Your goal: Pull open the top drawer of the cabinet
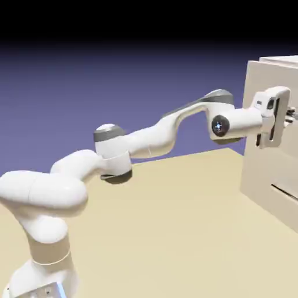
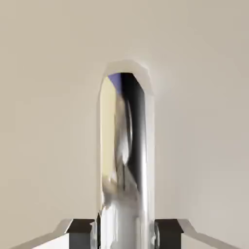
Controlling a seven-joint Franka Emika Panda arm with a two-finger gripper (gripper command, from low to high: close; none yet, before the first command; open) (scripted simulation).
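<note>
- Exterior view: the gripper is seen at the front of the cabinet, at the exterior view's right edge, level with the top drawer. The drawer's handle is largely cut off by the frame and the hand, so its hold cannot be judged well here. The arm is stretched across from the base; the pull would be made back towards the exterior view's left. A lower handle is shown only here, well below the hand.
- Hand view: the shiny handle is shown between the fingertips, its long axis run up the picture, across the line from tip to tip. The jaws are closed on it, one tip at each side. The cream drawer front is seen directly behind. Mirrored patches are shown on the metal, a detail not given by the exterior view.
</note>
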